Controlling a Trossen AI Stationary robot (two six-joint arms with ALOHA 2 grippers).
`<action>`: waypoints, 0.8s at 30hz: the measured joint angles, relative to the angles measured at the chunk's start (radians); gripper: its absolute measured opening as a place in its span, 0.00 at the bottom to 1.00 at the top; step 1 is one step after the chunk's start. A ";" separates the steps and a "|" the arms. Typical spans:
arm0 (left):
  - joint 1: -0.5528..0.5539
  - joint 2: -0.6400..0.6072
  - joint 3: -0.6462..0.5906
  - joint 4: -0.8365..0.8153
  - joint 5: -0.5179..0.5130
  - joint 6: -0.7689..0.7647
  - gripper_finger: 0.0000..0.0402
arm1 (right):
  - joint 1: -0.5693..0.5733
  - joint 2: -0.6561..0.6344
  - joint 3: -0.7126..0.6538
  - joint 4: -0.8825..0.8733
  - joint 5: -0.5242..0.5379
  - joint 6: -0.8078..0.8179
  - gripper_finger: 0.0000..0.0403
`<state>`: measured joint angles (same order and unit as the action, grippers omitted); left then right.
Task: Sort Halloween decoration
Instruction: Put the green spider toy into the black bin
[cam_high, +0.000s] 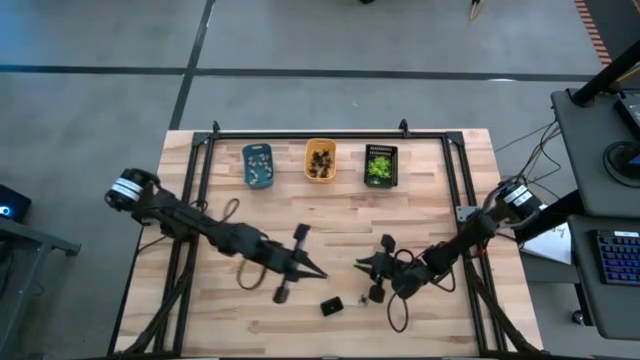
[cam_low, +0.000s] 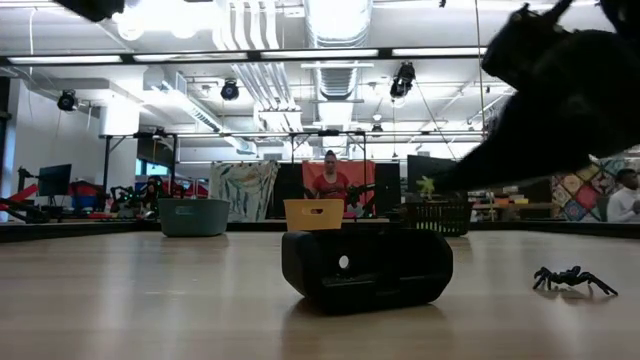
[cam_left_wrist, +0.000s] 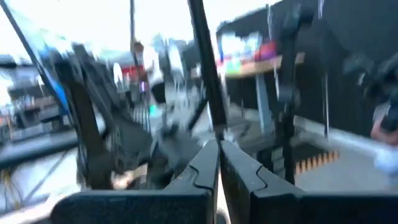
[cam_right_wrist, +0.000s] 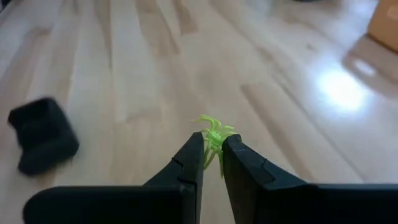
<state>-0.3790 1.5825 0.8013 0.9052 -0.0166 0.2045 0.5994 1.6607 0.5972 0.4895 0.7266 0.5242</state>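
Landmark for you: the small black tray (cam_high: 332, 306) lying at the near edge of the tabletop (cam_high: 430, 200).

Nearest, just beside the black tray on its right, one black spider (cam_low: 573, 279) lies flat on the wood, not yet sorted; in the high view it is only a speck, so go by the low view. A second dark speck may sit by it, too small to tell.

Just beyond and right of the black tray, your right tool (cam_right_wrist: 212, 160) is pinching one yellow-green spider (cam_right_wrist: 213, 134) by its rear legs, body and front legs sticking out past the tips. My read is it's held off the wood like that to be carried, not dropped here.

Left of the black tray and slightly farther, your left tool (cam_left_wrist: 218, 163) has its fingers pressed together on nothing, moving quickly over the tabletop, out of the right arm's way.

Far from the black tray, at the back rail, three filled trays stand in a row: blue tray (cam_high: 257, 164) with pale pieces, orange tray (cam_high: 320, 160) with dark pieces, dark mesh tray (cam_high: 380, 165) with green pieces. Colour per tray, so I judge the mesh one is where the green spider goes.

Count: two arms, four trays, one green spider held, one black spider surely loose. Pieces inside the trays too small to count.
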 joint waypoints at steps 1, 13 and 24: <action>0.000 -0.022 -0.027 0.048 0.008 -0.005 0.00 | -0.009 -0.010 0.000 0.000 0.000 -0.005 0.11; 0.000 -0.160 -0.280 0.386 0.003 -0.065 0.00 | -0.179 -0.147 0.002 -0.004 -0.151 -0.092 0.11; 0.001 -0.165 -0.329 0.447 -0.035 -0.065 0.00 | -0.577 -0.376 0.007 -0.120 -0.166 -0.270 0.11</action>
<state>-0.3779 1.4174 0.4718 1.3519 -0.0511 0.1394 0.0227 1.2847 0.6039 0.3695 0.5610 0.2540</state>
